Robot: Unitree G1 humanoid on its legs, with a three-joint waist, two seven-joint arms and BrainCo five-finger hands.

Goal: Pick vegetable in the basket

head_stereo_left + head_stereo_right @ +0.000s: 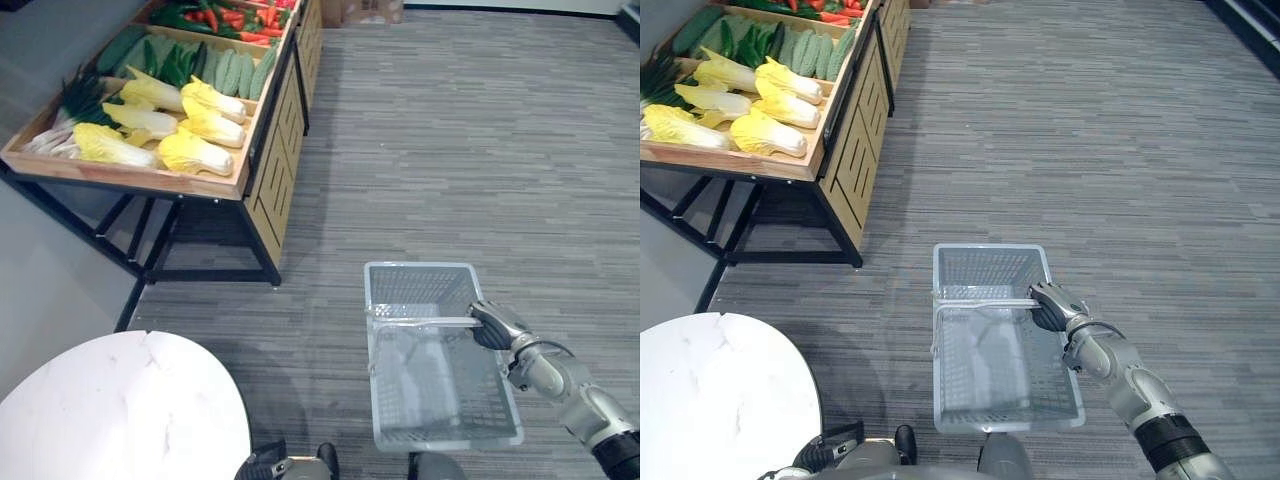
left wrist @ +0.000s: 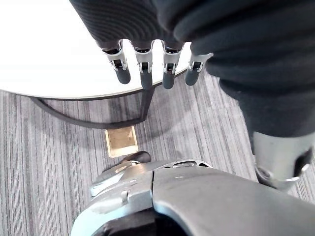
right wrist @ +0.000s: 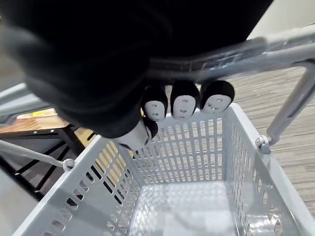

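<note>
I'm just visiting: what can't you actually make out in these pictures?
1. The red peppers: cut off by the top edge in both eye views.
2. Palm of the right hand: hidden under its dark cover in the right wrist view; its fingers curl round the basket handle.
3. The white table: cut off by the left and bottom edges in the eye views.

The right arm (image 1: 1127, 385) is silver-grey, with a dark ribbed wrist cover (image 3: 88, 59) and silver, dark-tipped fingers (image 3: 184, 101).

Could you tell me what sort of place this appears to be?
Likely a shop's produce section: a wooden display stand holds napa cabbages and cucumbers, and the right hand holds a grey shopping basket.
</note>
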